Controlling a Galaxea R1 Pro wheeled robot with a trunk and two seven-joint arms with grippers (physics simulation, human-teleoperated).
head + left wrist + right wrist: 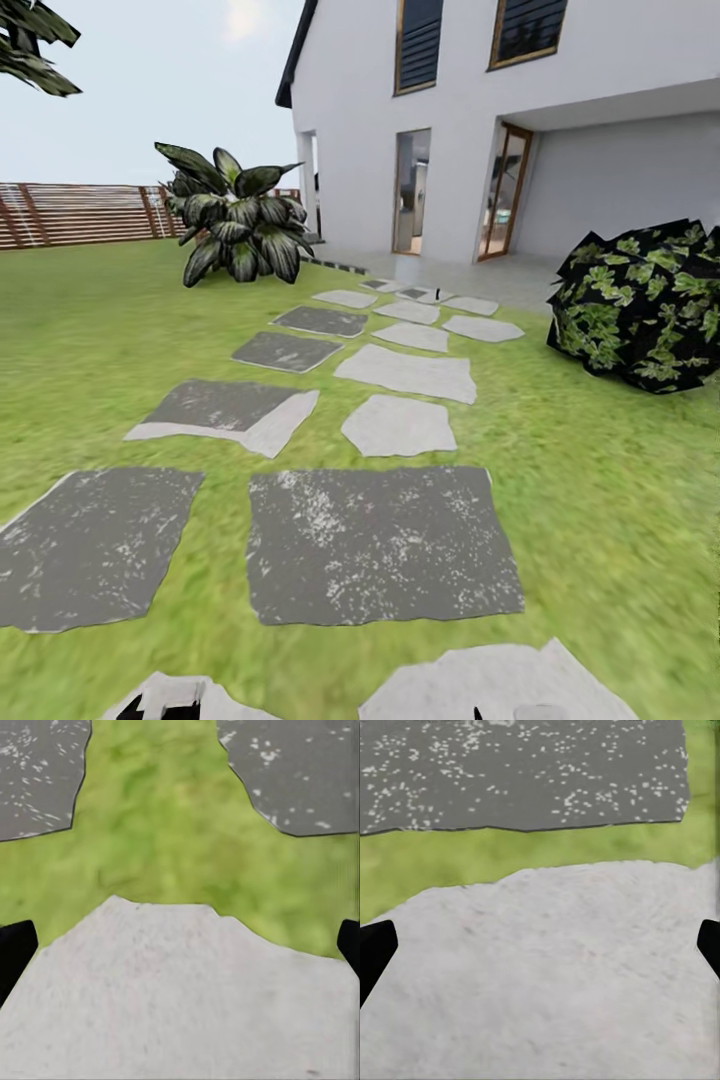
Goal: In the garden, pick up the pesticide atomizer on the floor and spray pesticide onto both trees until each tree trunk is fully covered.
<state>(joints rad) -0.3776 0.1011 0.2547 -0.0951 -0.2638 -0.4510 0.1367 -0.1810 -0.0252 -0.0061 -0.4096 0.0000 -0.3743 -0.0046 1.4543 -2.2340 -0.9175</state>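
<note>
Landmark: the stepping-stone path (385,545), grey and pale slabs running from the robot up to the house.
Fence (75,212): brown slats, far left of the path, beyond the lawn (90,330).
Broad-leaved plant (235,218): dark and striped, left of the path's far end.
House (500,120): white, at the path's far end, doorways open.
Bush (640,305): dark with green leaves, right of the path.
Left gripper (180,945): fingers spread wide, empty, above a pale slab (180,997) of the path.
Right gripper (540,945): likewise spread, empty, over a pale slab.
Writing: none readable.
Atomizer: cannot tell where.
Trees: foliage overhanging at the head view's top left.
</note>
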